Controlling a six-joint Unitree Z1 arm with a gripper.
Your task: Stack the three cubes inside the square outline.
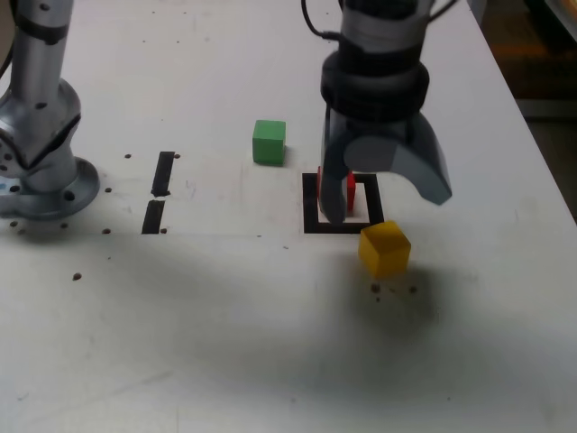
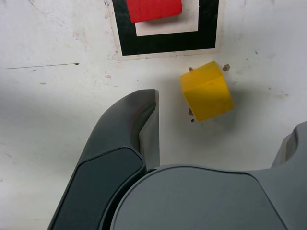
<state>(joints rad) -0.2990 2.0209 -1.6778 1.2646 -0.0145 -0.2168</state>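
Arm base (image 1: 41, 162): stands at the exterior view's far left, a silver column bolted to the white table (image 1: 225, 343).
Tape strips (image 1: 159, 191): two short black strips lie just to the base's right in the exterior view, end to end with a gap; they are no part of the target.
Green cube (image 1: 269, 142): sits alone on bare table left of and behind the square as that view shows it, well apart from the other two cubes.
Square outline (image 1: 312, 206): black tape frame with a white centre, partly hidden by the gripper.
Red cube (image 2: 154, 9): lies inside the frame, on its white centre.
Gripper (image 1: 388, 194): hangs wide open and empty above the table, one jaw in front of the red cube, the other over by the yellow one.
Yellow cube (image 1: 385, 248): rests just outside the frame's near right corner, turned askew to it, untouched.
Progress: one cube of three seems placed; yellow and green are yet to be stacked, and yellow looks the likely next pick.
Surface: white, scuffed, dotted with small dark specks, some clustered beside the yellow cube.
Room: beyond the table's right edge a dim floor and something grey show.
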